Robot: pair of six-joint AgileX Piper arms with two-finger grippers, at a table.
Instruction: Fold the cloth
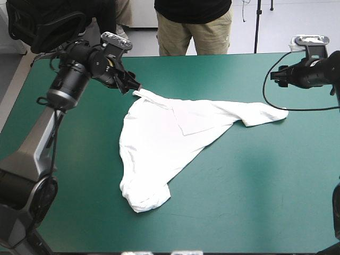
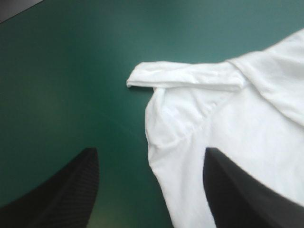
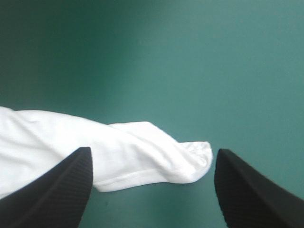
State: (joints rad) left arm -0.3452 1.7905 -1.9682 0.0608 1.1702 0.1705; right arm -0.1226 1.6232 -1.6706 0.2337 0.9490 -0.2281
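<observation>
T-shirt, white and short-sleeved, is lying skewed while we are moving left gripper and right gripper, black fins spread, at its corners, risking shallow pinches slipping.

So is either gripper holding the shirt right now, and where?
No. The left gripper and right gripper are both open by the T-shirt; nothing is held.
</observation>
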